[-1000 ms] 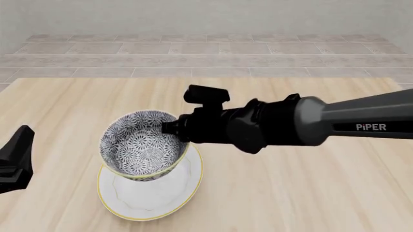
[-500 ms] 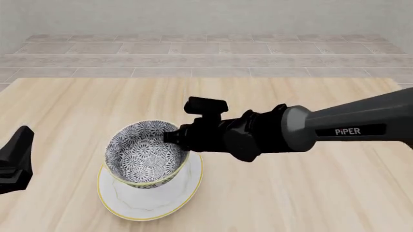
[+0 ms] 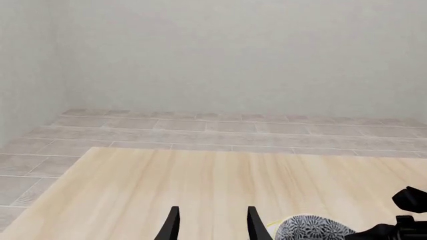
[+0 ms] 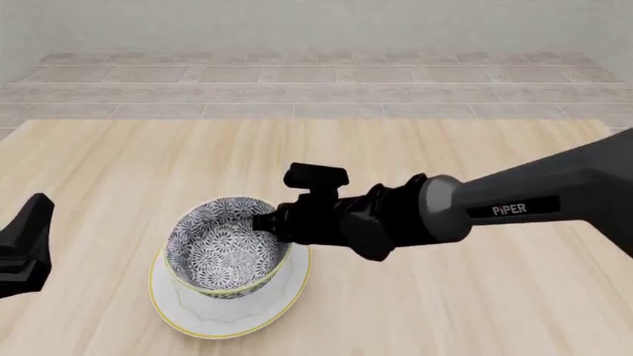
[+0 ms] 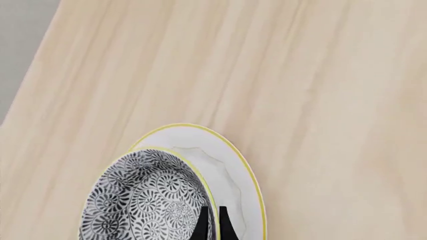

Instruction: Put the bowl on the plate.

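The floral bowl sits low over the white plate, tilted slightly; whether it touches the plate I cannot tell. My right gripper is shut on the bowl's right rim, reaching in from the right. The right wrist view shows the bowl over the plate, with the fingertips pinching the yellow rim. My left gripper stands open at the table's left side, apart from both dishes. The left wrist view catches an edge of the bowl.
The wooden table stretches wide around the plate. Beyond its far edge lies a tiled floor and a pale wall. The right arm crosses the table's right half.
The right gripper has carried the bowl downward and slightly right, so it now sits lower over the plate. The left gripper has stayed still.
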Tool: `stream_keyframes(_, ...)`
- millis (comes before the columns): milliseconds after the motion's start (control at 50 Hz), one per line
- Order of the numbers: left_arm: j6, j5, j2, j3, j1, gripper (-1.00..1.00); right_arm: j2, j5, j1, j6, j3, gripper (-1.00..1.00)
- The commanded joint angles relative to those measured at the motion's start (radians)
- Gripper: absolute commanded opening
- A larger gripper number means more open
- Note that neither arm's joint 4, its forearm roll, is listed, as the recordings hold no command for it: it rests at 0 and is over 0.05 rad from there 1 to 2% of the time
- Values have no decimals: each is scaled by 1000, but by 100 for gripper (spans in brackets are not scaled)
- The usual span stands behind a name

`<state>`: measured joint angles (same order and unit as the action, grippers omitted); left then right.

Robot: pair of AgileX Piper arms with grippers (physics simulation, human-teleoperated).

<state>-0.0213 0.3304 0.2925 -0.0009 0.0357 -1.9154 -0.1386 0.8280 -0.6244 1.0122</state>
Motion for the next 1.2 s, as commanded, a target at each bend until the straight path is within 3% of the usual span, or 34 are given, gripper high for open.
stream_keyframes(20,3,3,4,0,-2,100,-30,-30,7,-18,-15,-100)
stream_keyframes(420,3,30,31,0,-2,100,-39,-53,19,-34,-30,-100)
stream_keyframes(860,7,35,36,-1,-4,100,-34,-43,15,-5,-23,-100)
stream_keyframes(880,7,35,36,-1,-4,100,-33,-45,17,-7,-25,100)
stream_keyframes(1200,9,53,57,-1,-6,100,-25,-36,20,1,-27,100)
